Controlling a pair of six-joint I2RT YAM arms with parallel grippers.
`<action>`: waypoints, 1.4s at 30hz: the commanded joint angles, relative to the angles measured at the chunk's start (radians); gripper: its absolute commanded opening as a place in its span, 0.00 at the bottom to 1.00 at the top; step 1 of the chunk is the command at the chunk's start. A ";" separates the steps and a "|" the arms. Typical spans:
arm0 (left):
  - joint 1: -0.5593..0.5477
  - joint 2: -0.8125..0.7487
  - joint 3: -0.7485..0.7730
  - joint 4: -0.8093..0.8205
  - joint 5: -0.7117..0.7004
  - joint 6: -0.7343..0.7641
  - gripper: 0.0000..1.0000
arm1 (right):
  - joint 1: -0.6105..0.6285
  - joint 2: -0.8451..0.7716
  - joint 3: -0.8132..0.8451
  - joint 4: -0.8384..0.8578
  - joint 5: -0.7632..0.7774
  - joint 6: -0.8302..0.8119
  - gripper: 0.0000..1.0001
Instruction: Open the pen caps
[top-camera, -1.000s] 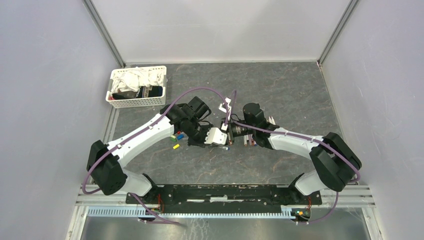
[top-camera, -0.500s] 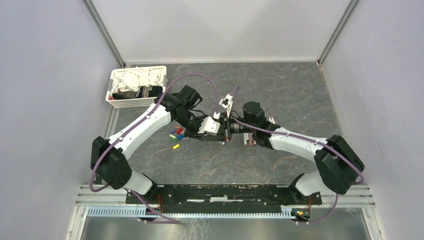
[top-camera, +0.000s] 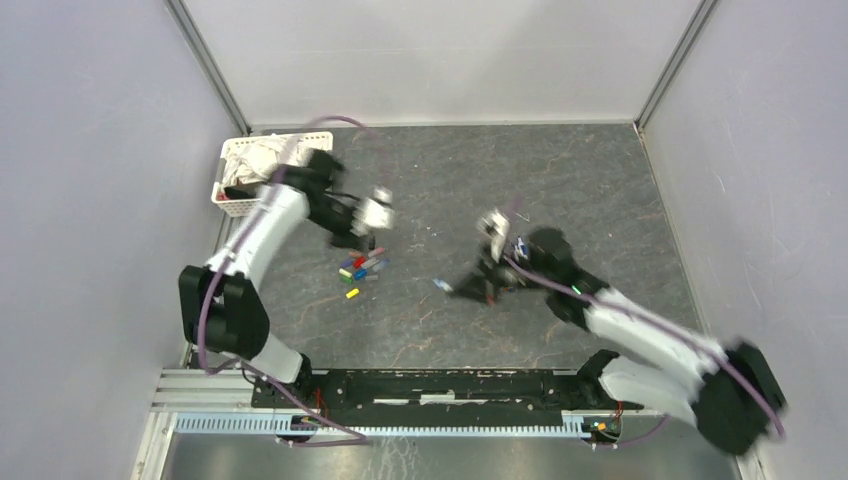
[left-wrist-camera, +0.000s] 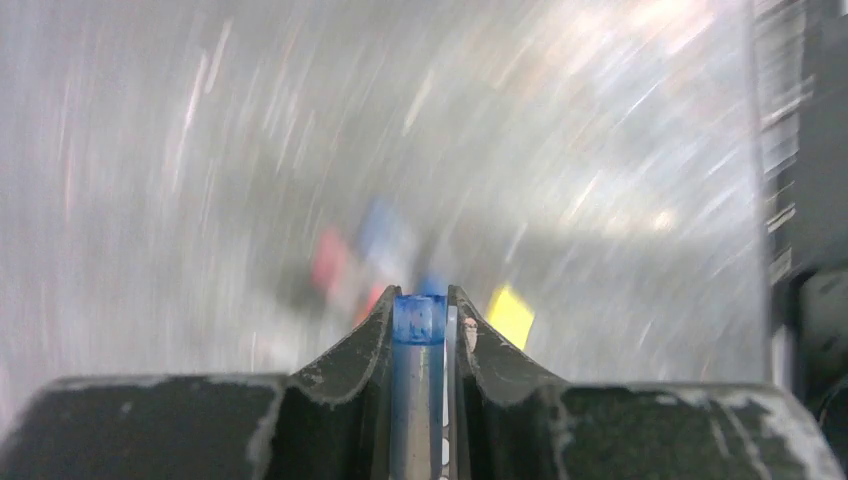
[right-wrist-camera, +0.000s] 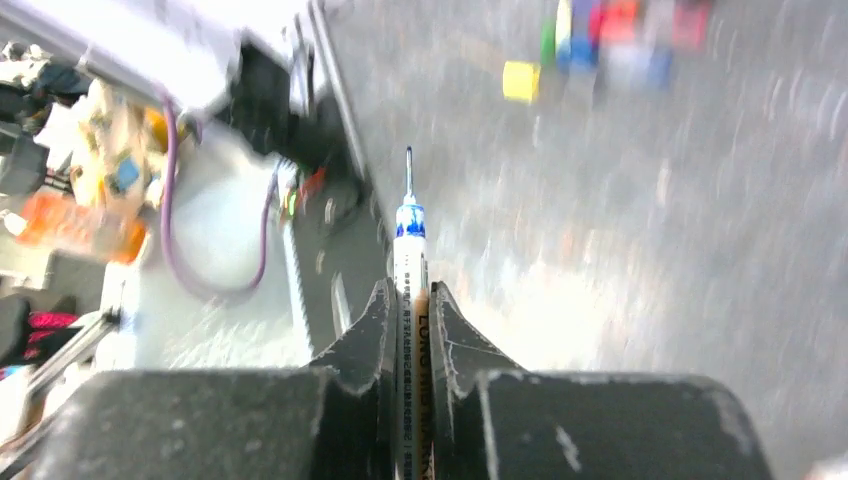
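Now the left hand (left-wrist-camera: 420, 296) pinches the blue cap (left-wrist-camera: 418, 320), and the right hand (right-wrist-camera: 408, 292) grips the bared pen (right-wrist-camera: 409, 235). Best to drop the cap low beside the loose caps (top-camera: 361, 268), lest it bounce away.

Two pincers (left-wrist-camera: 420, 303) (right-wrist-camera: 410, 298), one white basket (top-camera: 233, 206)

- Surface (top-camera: 560, 180): dark grey, mottled, matt, stone-like grain.
- 2 sets of fingers, left pincer (left-wrist-camera: 420, 296) and right pincer (right-wrist-camera: 409, 288): matt black, rough, edges scuffed pale.
- Blue cap (left-wrist-camera: 419, 322): translucent plastic, smooth, slight gloss.
- Pen (right-wrist-camera: 409, 260): smooth white plastic barrel, printed lettering, thin dark tip.
- Basket (top-camera: 232, 207): white plastic lattice.
- Cloth (top-camera: 262, 150): 1 soft white heap in the basket.
- Arm shells (top-camera: 255, 235): smooth white plastic.
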 joint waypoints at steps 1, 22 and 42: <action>0.508 0.053 0.124 -0.235 -0.566 0.174 0.02 | -0.051 -0.342 -0.314 -0.512 -0.252 0.020 0.00; 0.057 0.032 -0.064 0.180 -0.330 -0.242 0.06 | -0.140 -0.192 -0.090 -0.434 0.491 -0.008 0.00; -0.003 0.267 -0.118 0.552 -0.435 -0.453 0.46 | -0.140 0.146 -0.059 -0.161 0.928 -0.003 0.00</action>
